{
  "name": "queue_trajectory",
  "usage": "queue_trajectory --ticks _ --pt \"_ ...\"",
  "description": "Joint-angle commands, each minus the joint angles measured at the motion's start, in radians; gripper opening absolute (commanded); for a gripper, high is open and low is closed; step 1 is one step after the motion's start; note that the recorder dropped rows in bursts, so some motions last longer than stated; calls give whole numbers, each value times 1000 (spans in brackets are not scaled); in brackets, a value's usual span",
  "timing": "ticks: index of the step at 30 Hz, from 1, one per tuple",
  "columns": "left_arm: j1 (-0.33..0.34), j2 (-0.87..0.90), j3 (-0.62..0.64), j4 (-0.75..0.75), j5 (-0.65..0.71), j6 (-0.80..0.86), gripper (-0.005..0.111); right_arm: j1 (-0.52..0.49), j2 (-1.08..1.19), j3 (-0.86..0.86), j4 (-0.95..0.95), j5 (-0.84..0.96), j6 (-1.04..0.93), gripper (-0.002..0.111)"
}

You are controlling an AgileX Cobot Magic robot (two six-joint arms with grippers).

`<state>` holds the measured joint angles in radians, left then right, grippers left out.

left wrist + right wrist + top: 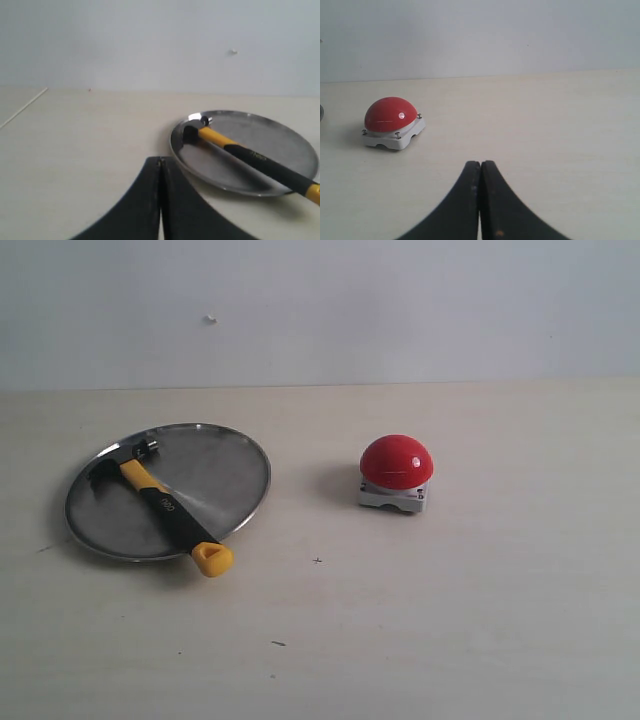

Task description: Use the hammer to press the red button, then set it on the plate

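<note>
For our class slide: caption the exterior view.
Hammer lies across the silver plate, handle end overhanging its rim; red button sits apart.

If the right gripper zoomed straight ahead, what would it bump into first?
Probably nothing near. The right gripper, shut, points across the table toward the wall. The button sits off to one side of that line. Depth is hard to judge, but the way looks free up to the wall.

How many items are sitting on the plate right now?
1: the hammer lies across the plate, with its head by the far-left rim in the exterior view and its yellow looped end sticking out past the near rim.
</note>
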<state>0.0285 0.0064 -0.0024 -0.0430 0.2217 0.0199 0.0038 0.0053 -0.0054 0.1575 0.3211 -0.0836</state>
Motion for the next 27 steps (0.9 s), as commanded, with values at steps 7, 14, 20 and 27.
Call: queue_trajectory --ticks 7,14,20,27 --pt "2 -6 2 37 122 -20 0 -4 -5 5 1 -10 0 0" --pt "2 -6 2 37 122 -20 0 -4 -5 5 1 -10 2 0" --pt "2 -6 2 37 122 -20 0 -4 -5 5 1 -10 0 0" --pt "2 -6 2 37 122 -20 0 -4 -5 5 1 -10 2 0"
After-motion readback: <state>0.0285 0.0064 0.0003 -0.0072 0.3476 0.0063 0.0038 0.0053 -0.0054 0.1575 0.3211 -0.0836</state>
